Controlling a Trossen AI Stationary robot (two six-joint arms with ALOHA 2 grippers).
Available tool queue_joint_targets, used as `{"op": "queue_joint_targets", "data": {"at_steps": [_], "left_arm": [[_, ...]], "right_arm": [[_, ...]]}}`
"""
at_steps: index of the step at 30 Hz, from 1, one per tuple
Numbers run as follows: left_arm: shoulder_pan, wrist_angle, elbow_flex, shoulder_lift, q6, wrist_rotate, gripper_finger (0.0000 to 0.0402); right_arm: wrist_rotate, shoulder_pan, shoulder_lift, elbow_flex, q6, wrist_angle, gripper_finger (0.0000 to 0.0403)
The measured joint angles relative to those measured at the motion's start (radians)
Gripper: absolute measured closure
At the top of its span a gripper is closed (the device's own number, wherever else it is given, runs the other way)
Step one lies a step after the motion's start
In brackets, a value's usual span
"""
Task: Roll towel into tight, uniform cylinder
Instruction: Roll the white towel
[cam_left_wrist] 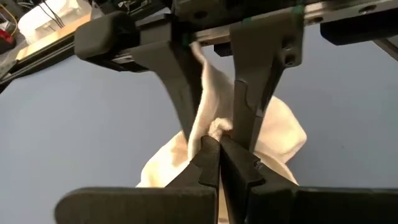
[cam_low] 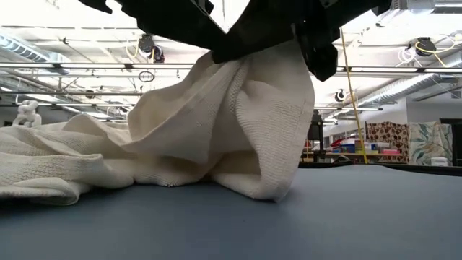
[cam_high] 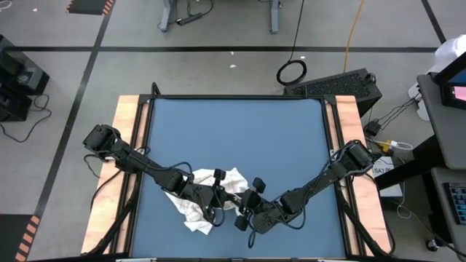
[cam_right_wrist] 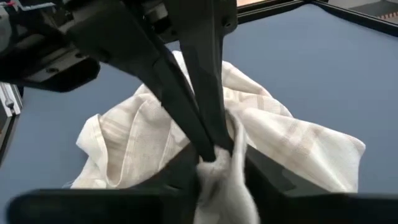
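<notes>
The white towel (cam_high: 218, 182) lies crumpled near the front middle of the blue table (cam_high: 233, 124). One bunch of it is drawn up to a peak (cam_low: 253, 65), and its lower folds (cam_low: 65, 173) rest on the table. My left gripper (cam_high: 224, 196) reaches in from the table's left and is shut on that bunch. My right gripper (cam_high: 242, 206) comes from the table's right and meets it at the same spot, its fingers still closing on the cloth. In the low view the dark grippers hide the very top of the peak. My left gripper pinches a small gathered bunch of the towel (cam_left_wrist: 217, 127) between its two fingertips, coming in slanting down from the table's left. The cloth is several layers thick there. The bunch is lifted, and the towel's remaining cloth hangs down onto the table. My right gripper has the same gathered bunch (cam_right_wrist: 217, 171) between its two fingers, right beside the left gripper's fingertips (cam_right_wrist: 208, 149). It comes in slanting down from the table's right. The towel spreads out below and rests on the table (cam_right_wrist: 298, 149).
Bare blue surface stretches over the far half of the table and to the right of the towel (cam_low: 375, 209). Wooden strips (cam_high: 127, 145) (cam_high: 349, 124) run along the table's left and right sides. Cables and equipment stand on the floor beyond.
</notes>
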Motion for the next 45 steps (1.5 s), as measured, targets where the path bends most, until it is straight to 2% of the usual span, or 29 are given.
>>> {"op": "queue_joint_targets", "data": {"at_steps": [3,6,8,11,15,18,21,23,26,34,38,42,45], "left_arm": [[0.0,-0.003,0.0,-0.003,-0.054,-0.011,0.0393],[-0.005,-0.015,0.0,-0.007,-0.099,-0.061,0.0369],[-0.02,-0.033,0.0,-0.015,-0.101,-0.098,0.0344],[-0.052,-0.07,0.002,-0.029,-0.14,-0.206,0.0302],[-0.113,-0.2,0.005,-0.08,-0.245,-0.33,0.0251],[-0.152,-0.4,0.002,-0.092,-0.381,-0.389,0.0227],[-0.169,-0.553,-0.012,-0.095,-0.567,-0.403,0.0216],[-0.18,-0.575,-0.045,-0.084,-0.64,-0.391,0.0215],[-0.205,-0.514,-0.102,-0.081,-0.673,-0.385,0.0215],[-0.222,-0.164,-0.234,-0.082,-0.673,-0.382,0.0214],[-0.186,-0.137,-0.254,-0.066,-0.666,-0.38,0.0214],[-0.141,-0.009,-0.274,-0.035,-0.573,-0.237,0.0214],[-0.11,0.097,-0.276,-0.025,-0.504,-0.262,0.0223]], "right_arm": [[-0.008,0.0,0.0,0.0,0.0,-0.009,0.0365],[-0.006,-0.002,0.0,0.0,-0.001,-0.014,0.0393],[-0.006,-0.001,0.0,0.0,-0.004,-0.018,0.0396],[-0.01,-0.001,-0.002,0.005,0.011,-0.058,0.0394],[-0.035,0.01,0.006,-0.002,0.034,-0.134,0.0397],[-0.015,0.022,-0.002,0.0,0.027,-0.125,0.04],[-0.016,0.036,0.001,-0.001,0.025,-0.14,0.0399],[-0.017,0.047,0.001,-0.001,0.03,-0.14,0.0396],[-0.013,0.056,0.0,-0.001,0.025,-0.139,0.0396],[-0.018,0.066,0.0,-0.001,-0.007,-0.149,0.0395],[-0.017,0.067,0.0,-0.001,-0.05,-0.127,0.0395],[-0.014,0.066,-0.003,-0.001,-0.097,-0.121,0.0395],[-0.006,0.063,-0.011,-0.001,-0.135,-0.12,0.0395]]}}
